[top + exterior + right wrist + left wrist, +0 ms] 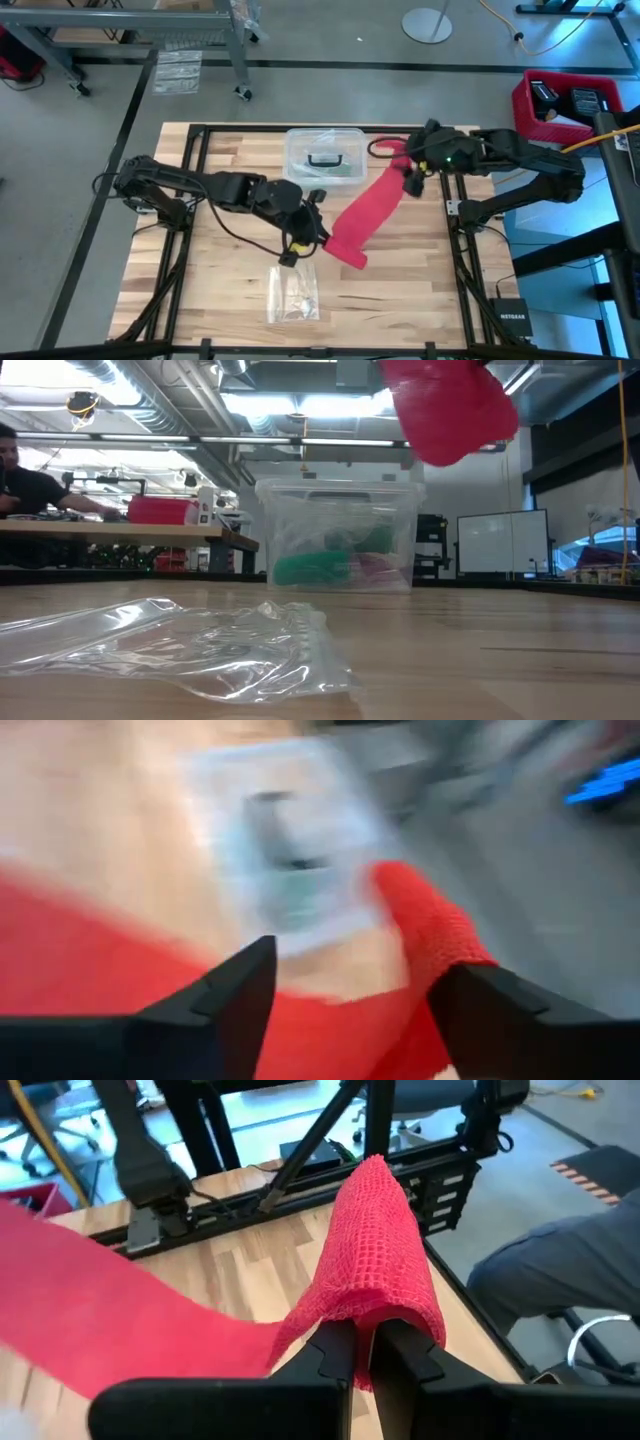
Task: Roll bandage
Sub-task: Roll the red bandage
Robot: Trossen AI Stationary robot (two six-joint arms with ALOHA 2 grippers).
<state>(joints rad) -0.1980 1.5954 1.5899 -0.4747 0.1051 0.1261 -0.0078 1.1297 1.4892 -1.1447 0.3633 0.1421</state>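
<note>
The red bandage (365,205) spans slantwise above the table from my left gripper (318,232) up to my right gripper (412,178). Its near end is bunched into a loose tube (375,1250) around my left gripper (365,1355), which is shut on it. In the low view this red lump (450,410) hangs clear of the wood. My right gripper (350,990) stands open, with the strip running behind its fingers and the bandage's far end (425,920) just above one finger (500,1010). My left gripper holds the bandage's near end (350,1315), and the mesh is wrapped over and beyond the shut fingertips, hiding them. The fingers slant down toward the table's right edge. The tube is lifted clear and the strip leads off toward the right arm. Whether my right gripper touches the bandage's far end, I cannot tell.
A clear plastic box (323,155) with a black handle stands at the table's far middle, close to the strip. A small clear plastic bag (292,293) lies flat near the front edge. A red crate (560,100) sits off the table at the right.
</note>
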